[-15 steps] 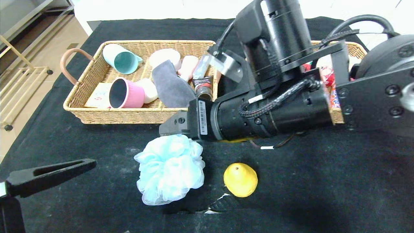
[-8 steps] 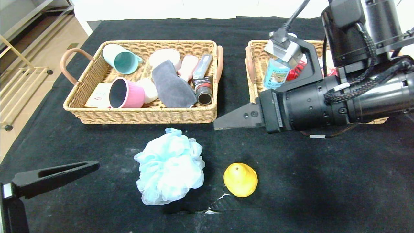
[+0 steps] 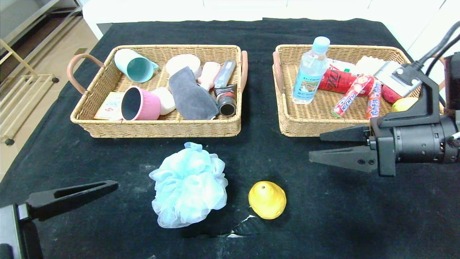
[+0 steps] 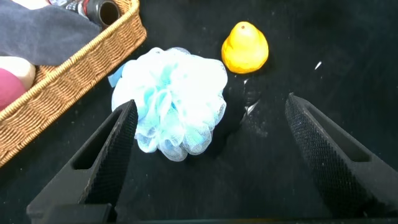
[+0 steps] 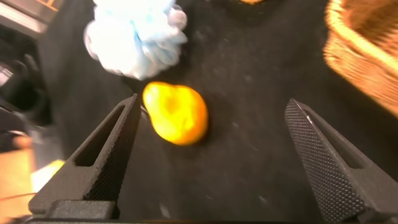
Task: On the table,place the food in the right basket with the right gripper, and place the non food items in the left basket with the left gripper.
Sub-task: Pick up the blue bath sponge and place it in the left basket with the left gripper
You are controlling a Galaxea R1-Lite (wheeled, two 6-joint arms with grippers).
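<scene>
- Right gripper (image 3: 314, 147), jaws spread and empty, hovers near the right basket (image 3: 287, 126).
- It should descend straddling the pear (image 3: 267, 200), then close gently.

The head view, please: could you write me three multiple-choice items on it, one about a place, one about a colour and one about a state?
1. Where does the mesh puff lie?
A. in the left basket
B. on the table, beside the pear
C. in the right basket

2. What colour is the cap of the bottle?
A. pale blue
B. red
C. black

3. How does the right tool stand?
A. shut on the pear
B. shut on nothing
C. open and empty

Key: 1 B, the puff sits on the black table next to the yellow pear, outside both baskets. 2 A, the cap is pale blue. 3 C, its two fingers are spread with nothing between them.
</scene>
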